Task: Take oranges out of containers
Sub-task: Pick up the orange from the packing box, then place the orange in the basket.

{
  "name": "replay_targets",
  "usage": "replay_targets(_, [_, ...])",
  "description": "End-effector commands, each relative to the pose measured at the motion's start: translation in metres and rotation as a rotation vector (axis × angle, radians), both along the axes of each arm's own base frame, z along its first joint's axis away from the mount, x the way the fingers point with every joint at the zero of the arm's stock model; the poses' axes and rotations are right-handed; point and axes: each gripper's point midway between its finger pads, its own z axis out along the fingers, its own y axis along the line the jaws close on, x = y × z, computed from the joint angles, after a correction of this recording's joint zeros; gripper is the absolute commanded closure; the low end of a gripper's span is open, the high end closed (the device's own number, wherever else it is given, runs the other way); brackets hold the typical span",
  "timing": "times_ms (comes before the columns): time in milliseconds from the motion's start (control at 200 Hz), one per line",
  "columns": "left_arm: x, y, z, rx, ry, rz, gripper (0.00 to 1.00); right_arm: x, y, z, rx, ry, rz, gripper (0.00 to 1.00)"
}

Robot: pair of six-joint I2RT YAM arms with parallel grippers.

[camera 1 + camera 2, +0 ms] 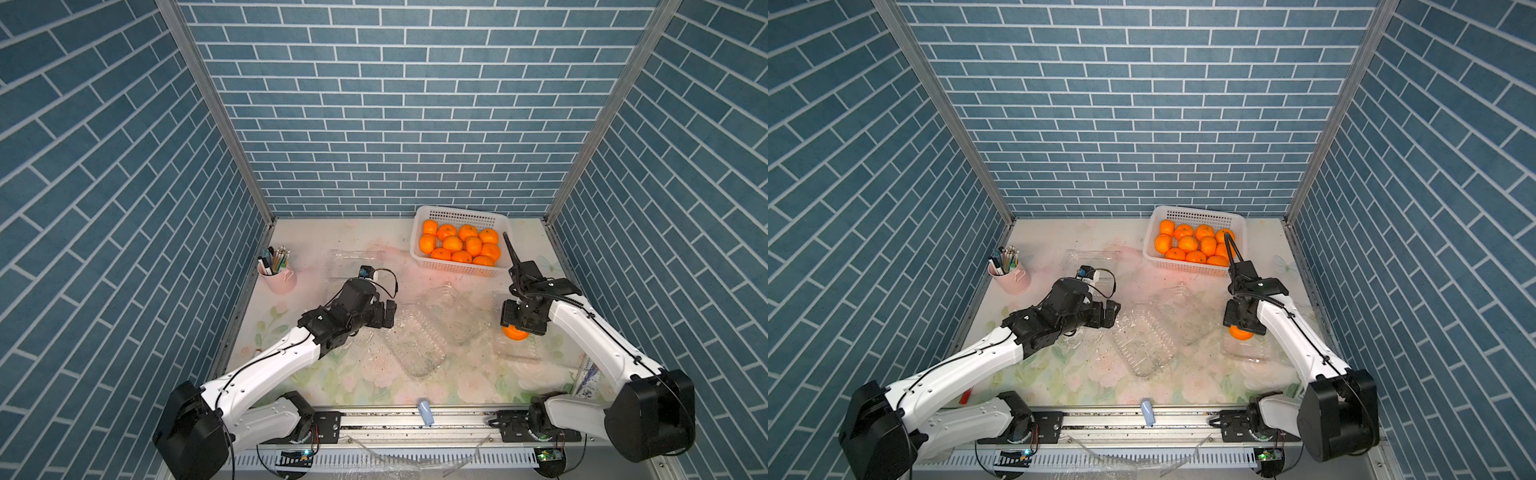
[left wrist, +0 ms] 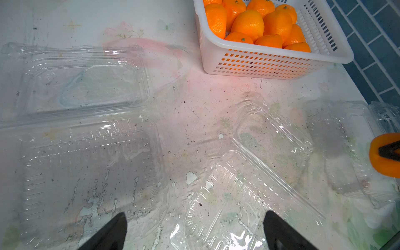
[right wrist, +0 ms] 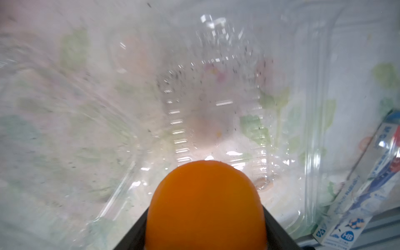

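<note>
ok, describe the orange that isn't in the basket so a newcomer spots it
Find the white basket of oranges at the back right. Just in front sits a clear box by the right arm. The orange is in the right gripper over that box, the only one outside the basket.

Open clear containers [image 2: 86, 151] beside white basket [image 2: 270, 52] of oranges [image 2: 249, 23]

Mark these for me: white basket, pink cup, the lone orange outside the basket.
white basket [image 1: 453, 268], in a top view, on its near side wall.
pink cup [image 1: 279, 281], in a top view, on its body.
lone orange [image 1: 515, 333], in a top view, on its exposed lower half.
</note>
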Motion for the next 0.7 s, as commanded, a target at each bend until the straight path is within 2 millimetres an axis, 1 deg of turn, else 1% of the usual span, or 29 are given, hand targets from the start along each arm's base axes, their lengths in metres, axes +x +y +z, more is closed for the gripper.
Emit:
replay_targets(0, [0.005,-0.004,0.011,-0.016,-0.019,-0.004,0.01,0.011,0.011,0.031,0.037,-0.071,0.089,0.58])
replay_targets(110, [0.005,-0.002,0.015,-0.021,-0.027,-0.002,0.01,0.044,0.027,0.061,0.073,-0.186,0.161,0.58])
replay_targets(230, [0.002,0.003,0.016,-0.006,-0.025,0.007,0.01,0.092,0.047,0.091,0.113,-0.323,0.225,0.61])
replay_targets(290, [0.0,0.007,0.017,0.006,-0.025,0.013,0.01,0.118,0.065,0.108,0.167,-0.4,0.274,0.62])
replay_targets(335, [-0.002,0.011,0.017,0.013,-0.027,0.019,0.01,0.136,0.073,0.118,0.186,-0.45,0.289,0.63])
replay_targets(345, [-0.002,0.011,0.018,0.014,-0.029,0.021,0.01,0.139,0.079,0.12,0.21,-0.455,0.304,0.63])
replay_targets(395, [-0.004,0.015,0.02,0.017,-0.032,0.03,0.01,0.159,0.093,0.131,0.252,-0.505,0.345,0.64])
replay_targets(500, [-0.008,0.022,0.02,0.021,-0.038,0.049,0.01,0.201,0.114,0.138,0.299,-0.593,0.385,0.65])
replay_targets(575, [-0.01,0.025,0.019,0.025,-0.035,0.056,0.01,0.226,0.13,0.142,0.334,-0.649,0.439,0.65])
replay_targets(695, [-0.012,0.029,0.018,0.039,-0.027,0.064,0.01,0.257,0.154,0.138,0.363,-0.694,0.561,0.65])
